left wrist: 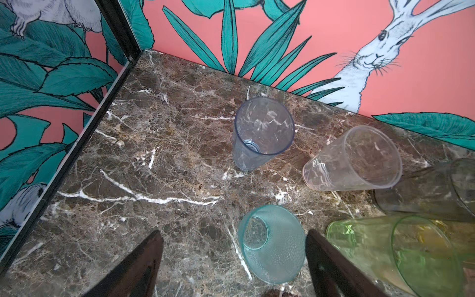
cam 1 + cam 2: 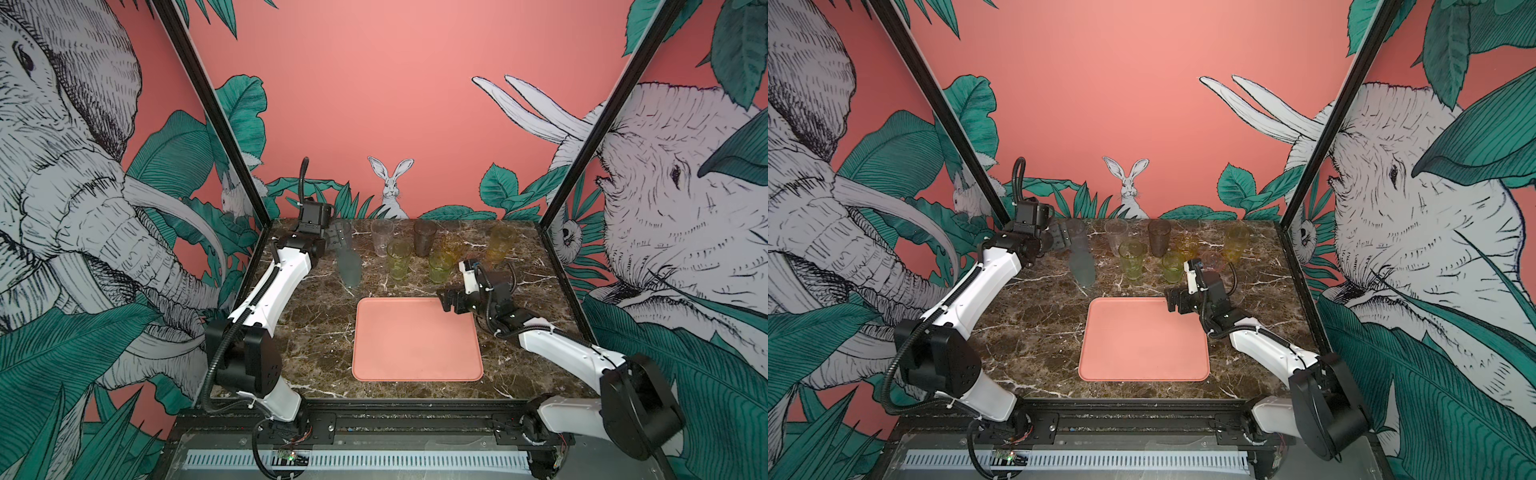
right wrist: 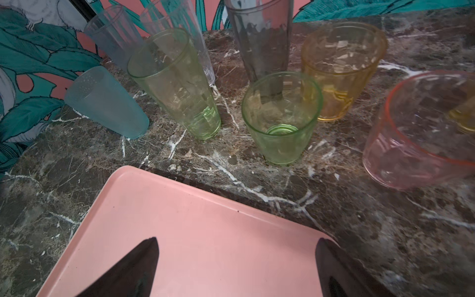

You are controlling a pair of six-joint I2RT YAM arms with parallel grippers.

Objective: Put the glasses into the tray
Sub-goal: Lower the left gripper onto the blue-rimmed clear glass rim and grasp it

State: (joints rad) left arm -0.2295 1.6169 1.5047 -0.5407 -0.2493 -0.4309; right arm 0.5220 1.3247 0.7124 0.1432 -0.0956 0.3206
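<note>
The salmon-pink tray point(image 2: 415, 336) lies empty at the table's front middle. Several glasses stand behind it: clear point(image 2: 381, 237), smoky brown point(image 2: 424, 237), tall yellow-green point(image 2: 400, 259), short yellow-green point(image 2: 441, 268), two amber ones point(image 2: 500, 243), grey-violet point(image 1: 262, 133) and pink point(image 3: 421, 128). A frosted blue-grey glass point(image 1: 271, 244) stands upright. My left gripper point(image 1: 234, 232) is open above it. In the left wrist view the glass shows between the fingers, close to one and ungripped. My right gripper point(image 3: 237, 239) hangs open and empty over the tray's far right corner.
The dark marble table point(image 2: 316, 332) is boxed in by a back wall and by black posts point(image 2: 232, 137) at both rear corners. The glasses stand close together along the back.
</note>
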